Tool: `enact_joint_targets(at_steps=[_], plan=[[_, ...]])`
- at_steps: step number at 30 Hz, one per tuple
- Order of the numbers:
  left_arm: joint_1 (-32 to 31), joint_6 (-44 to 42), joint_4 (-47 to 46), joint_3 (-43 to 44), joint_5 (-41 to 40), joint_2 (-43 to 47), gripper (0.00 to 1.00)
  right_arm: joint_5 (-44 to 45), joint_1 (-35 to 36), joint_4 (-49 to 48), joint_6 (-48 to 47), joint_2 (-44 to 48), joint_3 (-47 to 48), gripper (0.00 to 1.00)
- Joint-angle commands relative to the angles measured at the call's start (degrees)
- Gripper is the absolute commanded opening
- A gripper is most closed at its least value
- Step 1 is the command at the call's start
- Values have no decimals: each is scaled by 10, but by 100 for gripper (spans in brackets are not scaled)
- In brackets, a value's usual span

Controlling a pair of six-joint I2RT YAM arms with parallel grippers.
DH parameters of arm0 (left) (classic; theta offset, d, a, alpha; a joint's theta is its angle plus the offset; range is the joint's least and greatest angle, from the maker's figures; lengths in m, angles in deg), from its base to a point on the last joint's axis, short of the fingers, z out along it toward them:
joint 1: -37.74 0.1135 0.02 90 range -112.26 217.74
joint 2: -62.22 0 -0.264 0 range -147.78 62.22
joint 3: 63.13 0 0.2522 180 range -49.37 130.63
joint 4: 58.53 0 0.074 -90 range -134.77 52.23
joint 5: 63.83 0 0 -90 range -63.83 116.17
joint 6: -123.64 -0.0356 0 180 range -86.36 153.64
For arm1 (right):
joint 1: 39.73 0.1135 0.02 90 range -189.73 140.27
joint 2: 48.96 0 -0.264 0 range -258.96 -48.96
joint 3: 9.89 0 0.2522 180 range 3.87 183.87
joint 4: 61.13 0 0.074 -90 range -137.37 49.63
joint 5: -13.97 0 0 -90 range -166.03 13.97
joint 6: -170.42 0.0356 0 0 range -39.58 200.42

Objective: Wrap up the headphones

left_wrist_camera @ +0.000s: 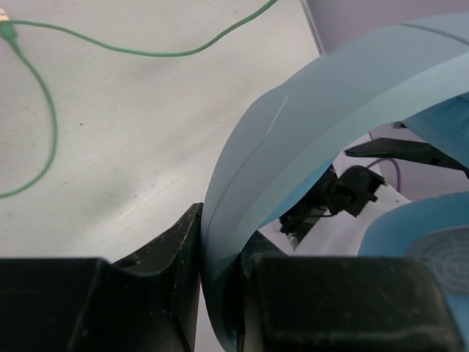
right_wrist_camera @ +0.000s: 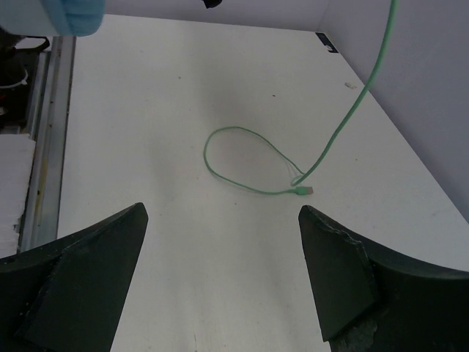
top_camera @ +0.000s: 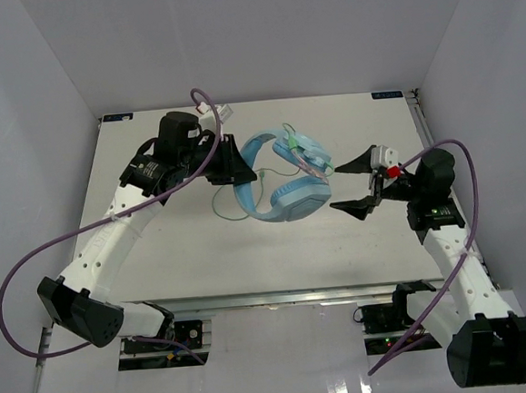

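Headphones [top_camera: 292,197] between left jaws (headband pinched).

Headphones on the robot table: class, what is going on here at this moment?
The left gripper is shut on the light blue headband of the headphones, apparently holding them up over the table. The right gripper hangs open just beside them, gripping nothing. The pale green cord trails loose onto the table, not yet wrapped.

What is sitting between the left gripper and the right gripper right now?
The headphones, seen in the top view: the left gripper is shut on the headband, and the open right gripper faces an ear cup from the other side.
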Motion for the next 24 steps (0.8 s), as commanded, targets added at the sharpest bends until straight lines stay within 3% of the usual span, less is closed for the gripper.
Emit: enact_joint_targets(at_steps=[1,9,18,24], plan=[[-34,53,3,69,7,29,0,24,47,-71,80,-51,47,90],[-74,74,47,172,-20,2,0,171,114,-206,217,-114,31,90],[-81,102,63,275,-6,-27,0,161,172,-315,288,-218,60,90],[-83,126,64,342,9,-54,0,141,178,-509,404,-287,70,90]])
